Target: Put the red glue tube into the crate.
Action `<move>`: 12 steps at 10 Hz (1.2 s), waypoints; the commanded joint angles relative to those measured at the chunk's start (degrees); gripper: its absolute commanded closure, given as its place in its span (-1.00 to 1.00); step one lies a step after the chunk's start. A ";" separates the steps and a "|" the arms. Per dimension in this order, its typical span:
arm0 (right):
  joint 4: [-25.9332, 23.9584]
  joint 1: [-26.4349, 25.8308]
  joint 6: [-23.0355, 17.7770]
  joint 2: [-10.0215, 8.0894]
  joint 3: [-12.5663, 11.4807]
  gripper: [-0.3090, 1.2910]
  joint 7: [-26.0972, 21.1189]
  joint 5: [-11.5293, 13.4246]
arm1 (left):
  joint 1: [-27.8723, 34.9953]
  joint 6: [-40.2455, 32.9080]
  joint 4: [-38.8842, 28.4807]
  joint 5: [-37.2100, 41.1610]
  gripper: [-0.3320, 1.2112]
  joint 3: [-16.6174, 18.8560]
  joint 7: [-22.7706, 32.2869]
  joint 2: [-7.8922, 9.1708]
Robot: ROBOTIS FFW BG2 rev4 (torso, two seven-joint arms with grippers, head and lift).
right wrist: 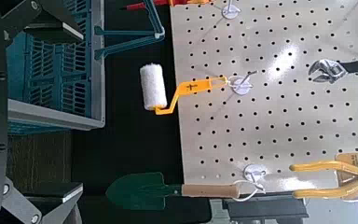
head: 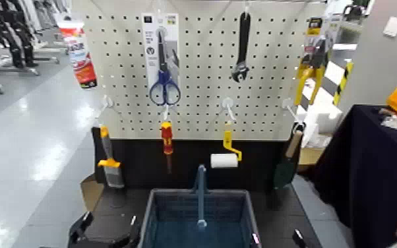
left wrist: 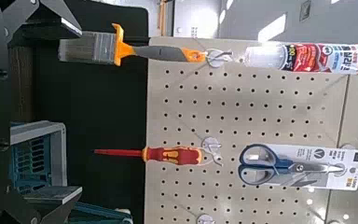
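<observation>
The pegboard (head: pixel 267 72) is white, dotted with a regular grid of dark holes, above a black panel. The red glue tube (head: pixel 79 49) is red and white with dark lettering. The scissors (head: pixel 165 89) have blue handles on a white card with a black top. The wrench (head: pixel 242 49) is black with a silver head. The pliers (head: pixel 312 69) have yellow handles. The paintbrush (head: pixel 110 165) has a grey handle, an orange-yellow band and pale bristles. The screwdriver (head: pixel 167 140) is red with yellow bands. The paint roller (head: pixel 224 159) is white on a yellow frame. The trowel (head: pixel 287 165) is dark green with a light wooden handle. The crate (head: pixel 155 211) is blue-grey with slotted sides, a pale rim and a blue bar handle.
</observation>
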 commanded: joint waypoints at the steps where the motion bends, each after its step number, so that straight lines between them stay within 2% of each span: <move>1: 0.16 0.00 0.16 0.06 0.00 -0.40 -0.01 -0.34 | -2.72 9.36 -3.69 1.41 -0.42 4.49 -4.65 0.00; 3: 0.16 0.00 0.16 0.06 0.00 -0.40 -0.01 -0.51 | -5.88 15.34 -5.45 1.85 -0.43 7.65 -9.13 0.00; 5: 0.16 -0.09 0.25 0.06 0.00 -0.39 0.08 -0.69 | -9.13 18.33 -5.71 2.11 -0.43 10.11 -13.18 0.09; 7: 0.16 -0.26 0.25 0.06 0.09 -0.39 0.17 -0.78 | -11.51 20.52 -6.42 3.08 -0.43 11.96 -14.93 1.67; 12: 0.16 -0.53 0.25 0.06 0.26 -0.40 0.26 -1.13 | -18.89 25.01 -6.33 5.98 -0.42 16.79 -20.38 4.13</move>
